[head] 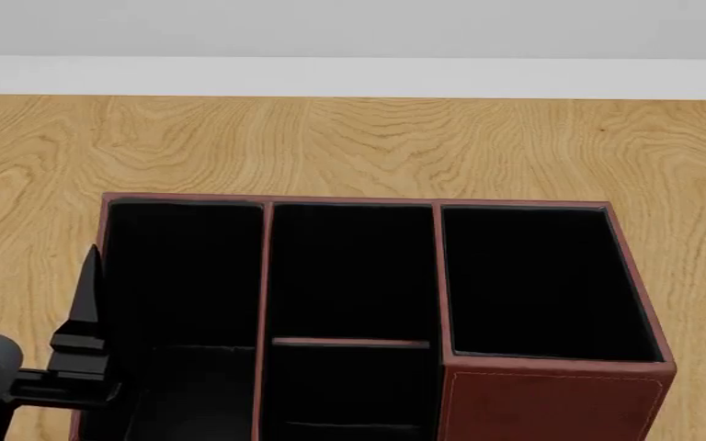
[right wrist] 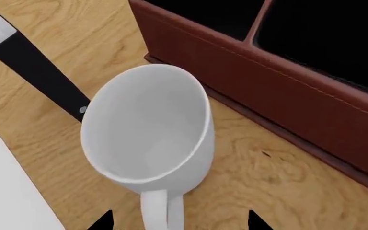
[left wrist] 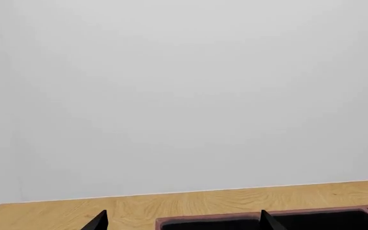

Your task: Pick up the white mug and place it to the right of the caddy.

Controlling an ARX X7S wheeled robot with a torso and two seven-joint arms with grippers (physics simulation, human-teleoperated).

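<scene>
White mug (right wrist: 147,135) stands just beside the caddy (right wrist: 280,91) wall, at its seven o'clock — not yet gripped. Right gripper (right wrist: 178,221) hangs spread around the handle; grasp, lift and placement remain.

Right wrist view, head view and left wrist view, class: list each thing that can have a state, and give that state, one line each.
white mug: upright, empty, on the table beside the caddy, not gripped
caddy: open-topped, compartments show nothing inside
black-handled utensil: lying flat behind the mug
left tool: open, beside the caddy
right tool: open, handle between its tips
</scene>
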